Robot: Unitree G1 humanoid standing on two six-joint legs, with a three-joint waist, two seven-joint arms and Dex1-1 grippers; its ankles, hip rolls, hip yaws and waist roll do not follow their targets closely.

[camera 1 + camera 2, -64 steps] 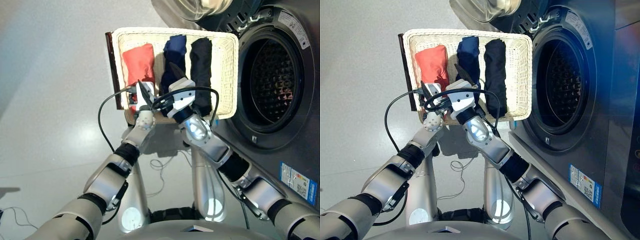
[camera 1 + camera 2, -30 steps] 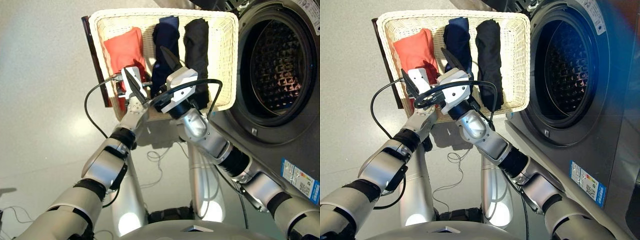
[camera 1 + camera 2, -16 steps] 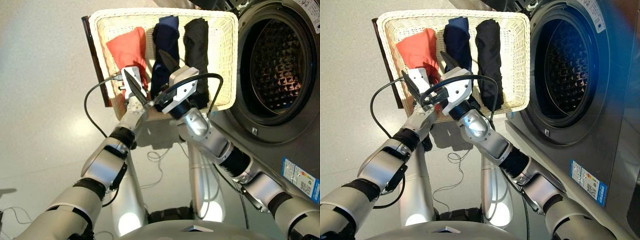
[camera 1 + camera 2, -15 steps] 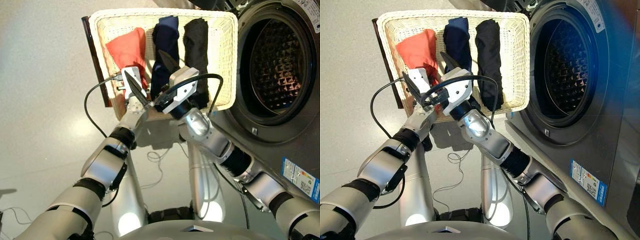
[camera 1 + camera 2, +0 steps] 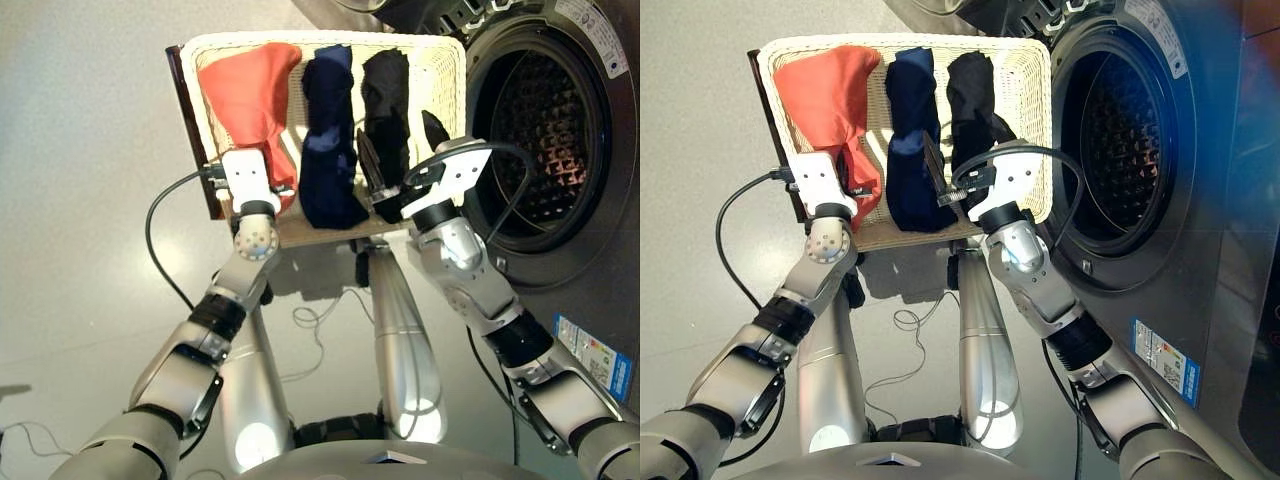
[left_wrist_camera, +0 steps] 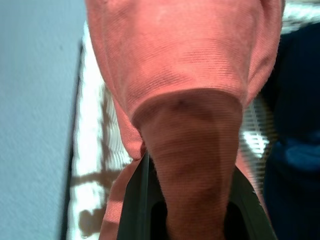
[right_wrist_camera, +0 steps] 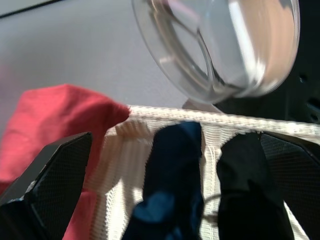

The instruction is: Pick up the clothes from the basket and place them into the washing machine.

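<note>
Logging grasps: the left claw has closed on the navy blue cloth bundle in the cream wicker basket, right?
No. The left claw grips the coral-red cloth bundle; the left wrist view shows it. The navy blue cloth bundle lies untouched in the cream wicker basket.

A laundry area with a test-space feel. A dark grey front-loading washing machine [image 5: 560,150] stands with its perforated metal drum [image 5: 545,140] exposed, beside a cream woven wicker basket [image 5: 445,120] of rolled clothes, on a bare pale grey floor [image 5: 90,200] with loose black cables [image 5: 320,320].
</note>
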